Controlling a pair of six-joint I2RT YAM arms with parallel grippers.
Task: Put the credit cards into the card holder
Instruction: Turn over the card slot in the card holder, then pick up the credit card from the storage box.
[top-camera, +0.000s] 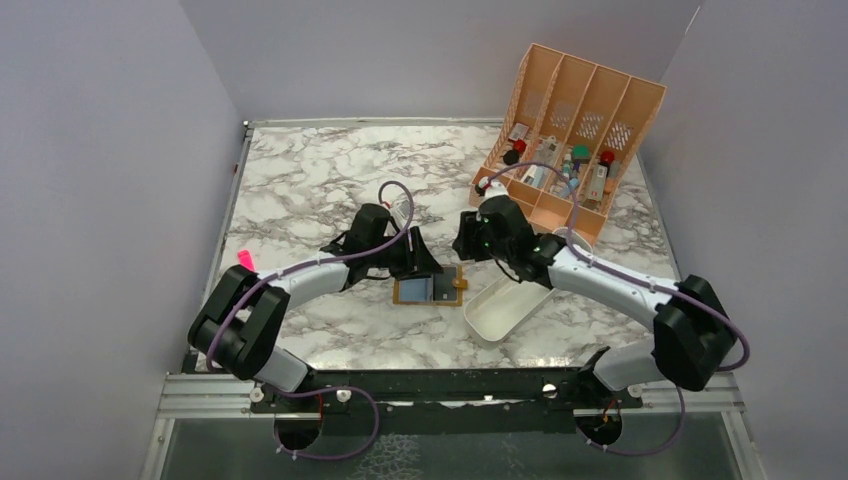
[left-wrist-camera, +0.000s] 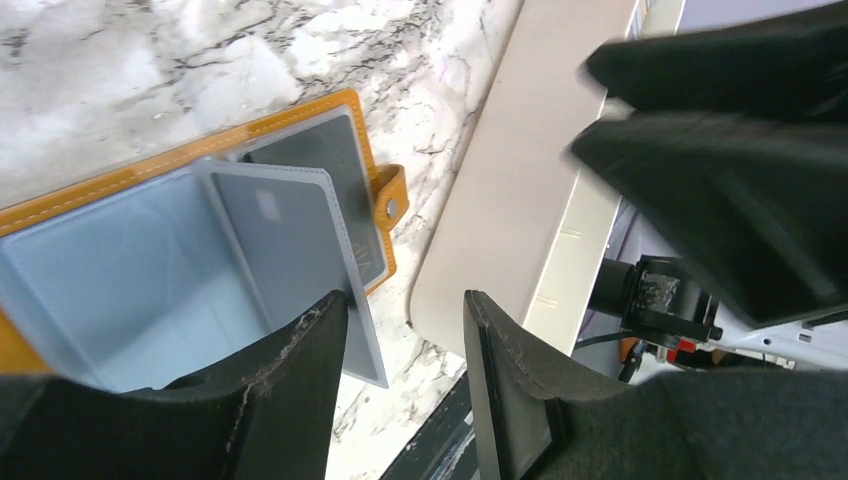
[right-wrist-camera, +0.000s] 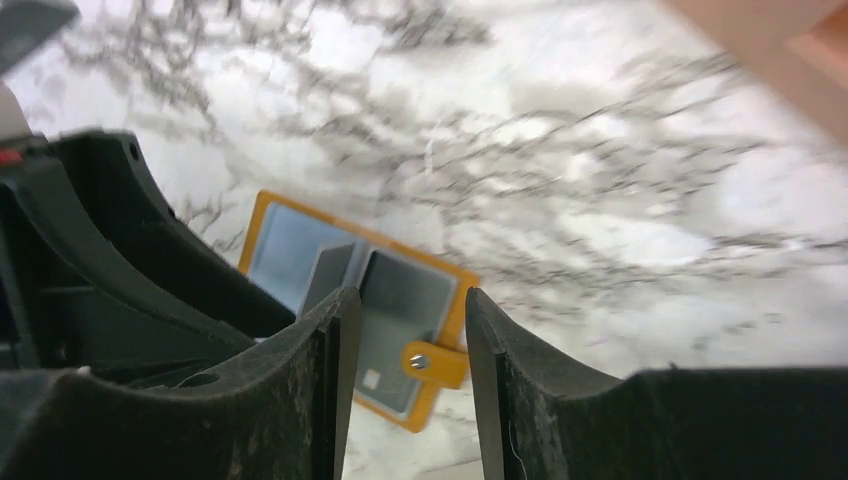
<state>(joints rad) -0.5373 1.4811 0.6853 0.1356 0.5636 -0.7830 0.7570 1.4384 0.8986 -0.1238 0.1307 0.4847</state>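
Beside a white tray (top-camera: 505, 310), the card holder (top-camera: 432, 291) lies open on the table (top-camera: 320, 180), a credit card (left-wrist-camera: 285, 240) inside. The left gripper (left-wrist-camera: 405, 300) hangs over it, jaws apart and empty; beyond, the right gripper (right-wrist-camera: 405, 295) is parted too, holding nothing.

Card holder (top-camera: 430, 290): mustard-orange, leather-like, pale stitching along the rim; small shiny metal snap (left-wrist-camera: 392, 207) on its tab.
Credit card (left-wrist-camera: 290, 250) in the holder: blue-grey plastic, smooth, satin.
Table (top-camera: 320, 180) beneath the holder: marble-patterned, smooth, faintly glossy.
Tray (left-wrist-camera: 500, 200) just beside the holder: off-white plastic, smooth, matt.
Organiser (top-camera: 590, 90) well beyond the holder: peach plastic, matt, lattice walls.
Left gripper (left-wrist-camera: 405, 310) fingers (left-wrist-camera: 290, 400): black matt plastic, scuffed.
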